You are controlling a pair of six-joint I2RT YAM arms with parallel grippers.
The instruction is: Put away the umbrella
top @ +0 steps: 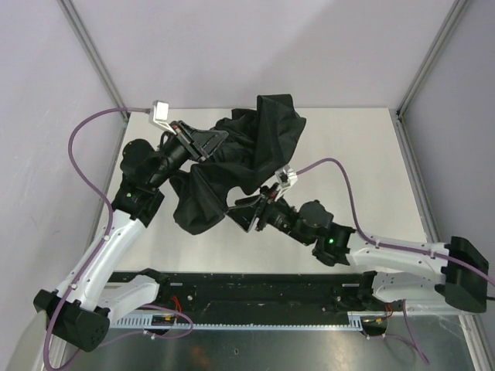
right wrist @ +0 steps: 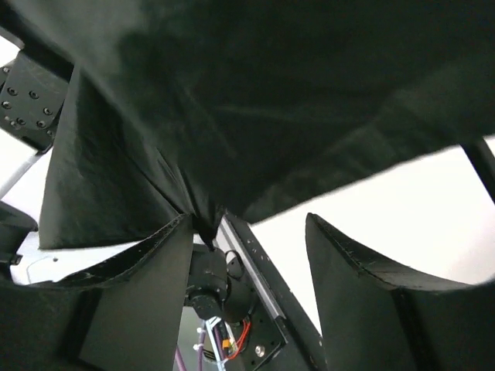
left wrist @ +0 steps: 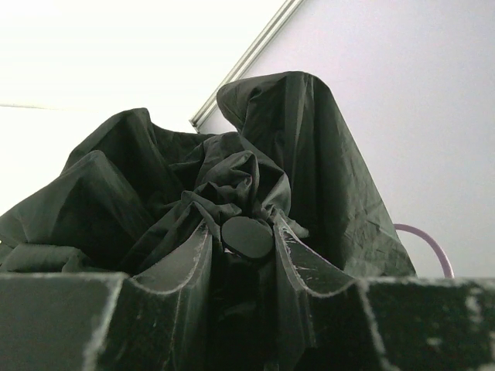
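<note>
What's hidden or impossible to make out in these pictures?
Top view: umbrella shaft and handle, buried under its bunched canopy.
Top view: left gripper fingertips, sunk into the fabric.
Right wrist view: anything beyond the right gripper, blocked by draped canopy.

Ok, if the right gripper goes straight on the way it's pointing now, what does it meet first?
The umbrella: the right gripper points into its loose black canopy, and a fold hangs against one finger of the open jaws. Likely fabric first; anything behind it is hidden.
</note>
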